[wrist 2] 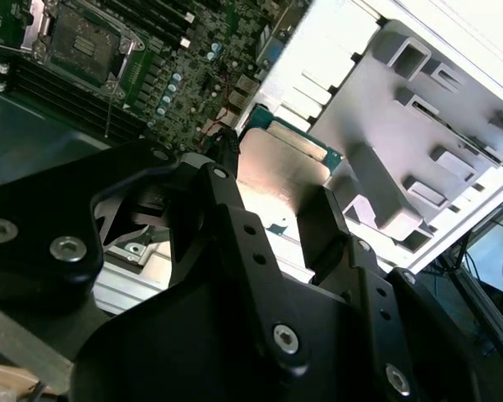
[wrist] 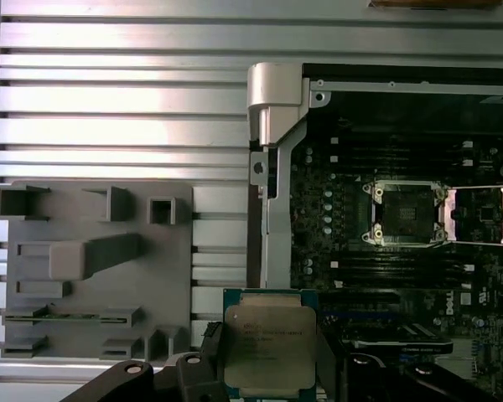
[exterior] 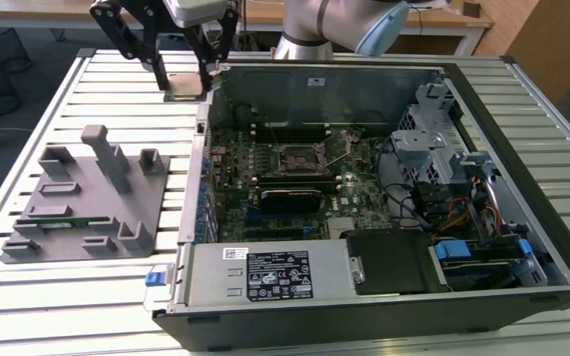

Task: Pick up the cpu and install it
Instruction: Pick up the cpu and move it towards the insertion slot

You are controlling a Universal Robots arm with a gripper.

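Note:
My gripper (exterior: 185,77) hangs above the slatted table just outside the case's far corner, at the exterior view's left, and is shut on the cpu (exterior: 186,86). The cpu (wrist: 268,335) is a flat square chip with a silver top and green rim, clamped by its sides between the black fingers (wrist: 210,356). In the second wrist view the cpu (wrist 2: 281,159) sticks out past the gripper (wrist 2: 272,213). The open black-framed socket (exterior: 300,157) sits mid-motherboard, away from the gripper, with its metal plate (wrist: 482,213) flipped aside.
An open computer case (exterior: 522,111) lies on the white slatted table (exterior: 87,297). A grey parts fixture (exterior: 82,196) stands at the exterior view's left and holds a green memory stick (exterior: 62,221). Drive cages and cables (exterior: 453,178) crowd the case's right side.

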